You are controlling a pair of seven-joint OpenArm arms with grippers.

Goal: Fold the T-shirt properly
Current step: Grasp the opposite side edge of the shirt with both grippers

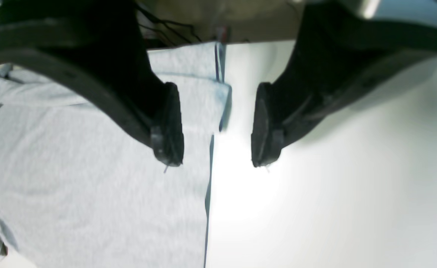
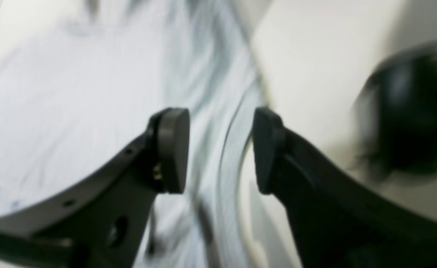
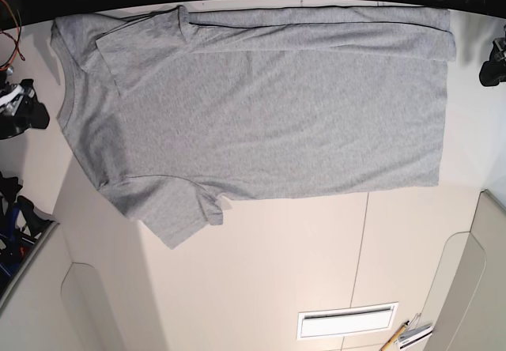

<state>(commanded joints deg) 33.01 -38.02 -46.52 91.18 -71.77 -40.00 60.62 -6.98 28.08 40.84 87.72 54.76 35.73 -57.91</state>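
You have the heather-grey cotton T-shirt (image 3: 277, 114) spread on the smooth white table (image 3: 253, 280), your landmark here. It lies across the table's far half in the base view, collar end toward that view's left and hem toward its right. Along the shirt's far edge, a long strip of cloth is folded over onto the body, and one sleeve lies on top near the collar end. The other sleeve points toward the table's near side.

Your black left gripper (image 1: 218, 124) is wide apart above the table at the hem end, its fingers holding nothing. Your black right gripper (image 2: 221, 150) is also spread wide with nothing gripped, at the collar end of the table.

On the table's near part, you can see a white rectangular panel with a dark outline (image 3: 347, 321), with a yellow-brown pencil-like stick (image 3: 394, 337) just beside it.
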